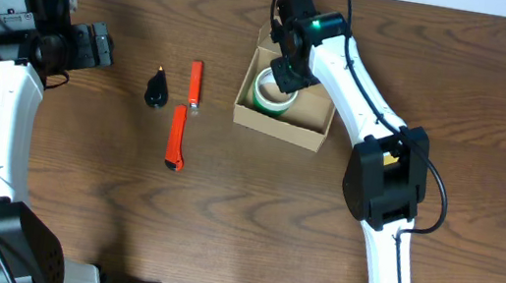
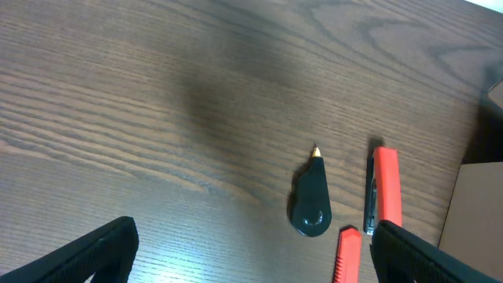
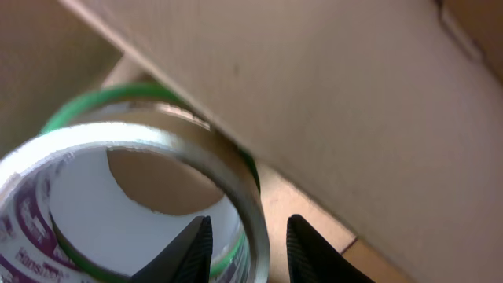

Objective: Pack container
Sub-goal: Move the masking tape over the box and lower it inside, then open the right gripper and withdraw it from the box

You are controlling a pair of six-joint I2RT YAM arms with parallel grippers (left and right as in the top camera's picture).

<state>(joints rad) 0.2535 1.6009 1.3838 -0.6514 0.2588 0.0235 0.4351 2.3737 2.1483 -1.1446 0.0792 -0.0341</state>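
My right gripper (image 3: 250,245), partly open, is at the clear tape roll (image 3: 25,196) inside container (image 1: 310,122), green roll (image 3: 102,97) beneath; left gripper (image 2: 253,236) wide open, empty.

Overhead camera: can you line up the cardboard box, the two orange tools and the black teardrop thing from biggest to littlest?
1. Cardboard box.
2. Lower orange tool, a bit longer than
3. upper orange tool; close call.
4. Black teardrop thing, shortest but fatter.
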